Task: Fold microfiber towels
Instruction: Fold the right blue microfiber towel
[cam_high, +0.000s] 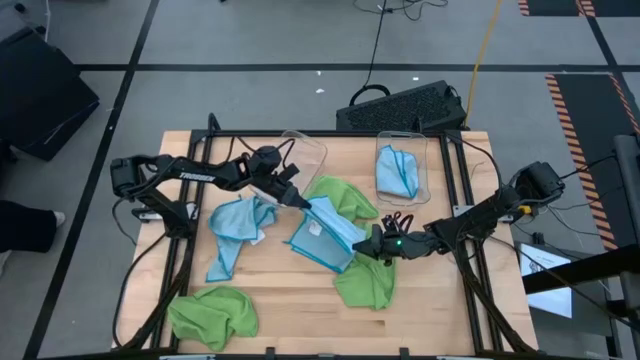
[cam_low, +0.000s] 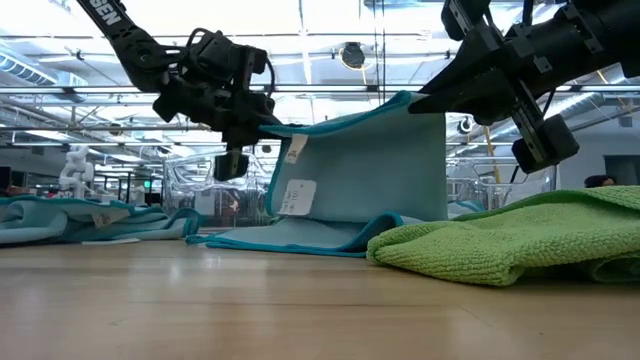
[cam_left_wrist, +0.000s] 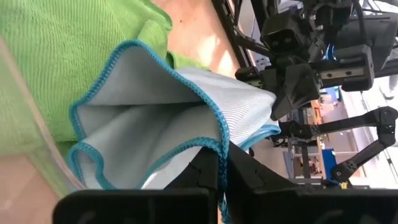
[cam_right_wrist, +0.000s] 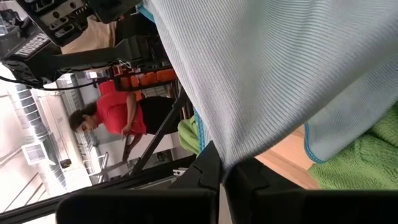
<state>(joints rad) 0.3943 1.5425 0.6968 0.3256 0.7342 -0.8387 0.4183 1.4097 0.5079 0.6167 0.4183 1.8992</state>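
Observation:
A light blue microfiber towel (cam_high: 325, 235) is held up between my two grippers at the table's middle. My left gripper (cam_high: 300, 200) is shut on its far-left upper corner. My right gripper (cam_high: 368, 243) is shut on its near-right upper corner. In the low view the towel (cam_low: 350, 170) hangs like a curtain, with a white label facing the camera and its lower part (cam_low: 300, 238) lying on the table. Lime green towels lie behind it (cam_high: 345, 195), at its near right (cam_high: 365, 283) and at the near left (cam_high: 213, 312). Another blue towel (cam_high: 238, 225) lies crumpled at the left. My left gripper pinches the towel's blue-hemmed edge (cam_left_wrist: 219, 142) at an upper corner between its two fingers, coming nearly level from the table's left. Whether it has one layer or several, I cannot tell. The cloth hangs below. My right gripper pinches the opposite upper corner (cam_right_wrist: 229, 152) between its two fingers, reaching nearly level from the table's right. The cloth spreads away from the fingertips. The top edge (cam_low: 340, 112) runs almost straight between both grippers, higher at my right gripper.
Two clear bins stand at the far side: one (cam_high: 305, 150) behind my left gripper, one (cam_high: 425, 160) holding a blue towel (cam_high: 397, 172). Dark cables loop along my right arm. A person shows in the room beyond (cam_right_wrist: 115, 118).

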